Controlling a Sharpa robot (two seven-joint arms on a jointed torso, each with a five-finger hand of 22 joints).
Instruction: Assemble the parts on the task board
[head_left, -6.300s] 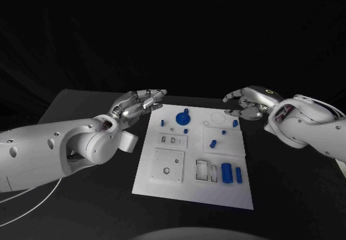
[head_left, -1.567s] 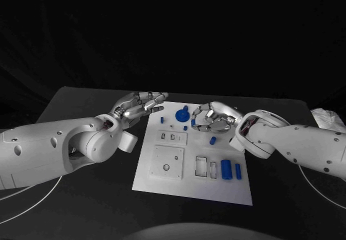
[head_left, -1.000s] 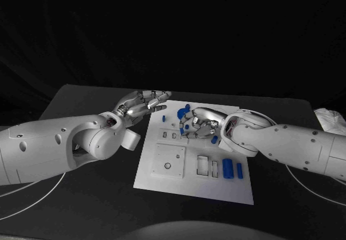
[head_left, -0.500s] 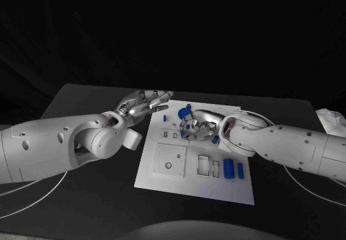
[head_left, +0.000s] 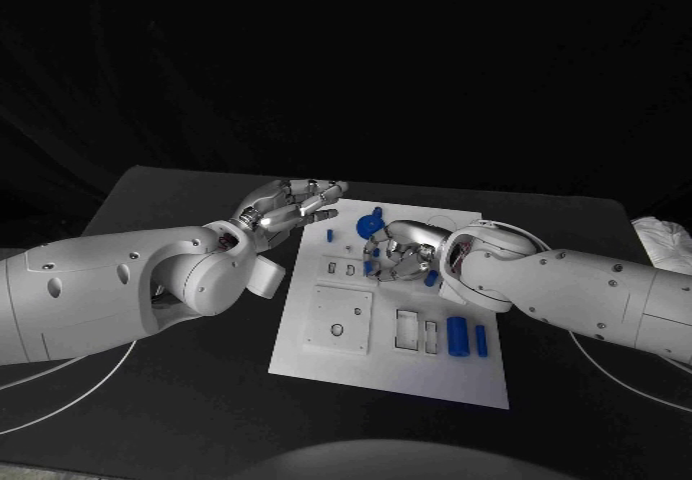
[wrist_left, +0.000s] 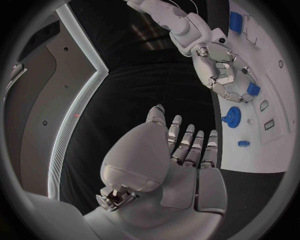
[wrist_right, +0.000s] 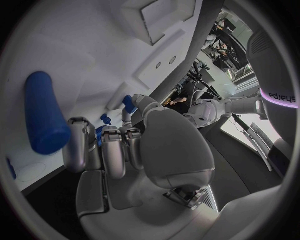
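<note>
The white task board (head_left: 335, 352) lies in the middle of the black table. My right hand (head_left: 400, 250) is down over its far middle, fingers curled around a small blue part (head_left: 374, 266), which the left wrist view shows at its fingertips (wrist_left: 252, 89). Just beyond the hand lies a blue gear (head_left: 368, 230), with a small blue peg (head_left: 329, 236) to its left. My left hand (head_left: 296, 207) hovers open over the board's far-left corner, fingers spread and holding nothing. A blue cylinder (head_left: 456, 338) and a slim blue bar (head_left: 479, 342) lie at the board's near right.
Another small blue part (head_left: 430, 280) sits by the right forearm. White blocks with slots (head_left: 417, 334) and holes (head_left: 338, 320) stand on the board's near half. A white cloth (head_left: 666, 240) lies at the table's right edge. Cables trail at both sides.
Since 6.3 s ago my right hand has picked up the small blue part and carried it from the board's far-right corner to its far middle. In the last half second it barely moved. The left hand has stayed put.
</note>
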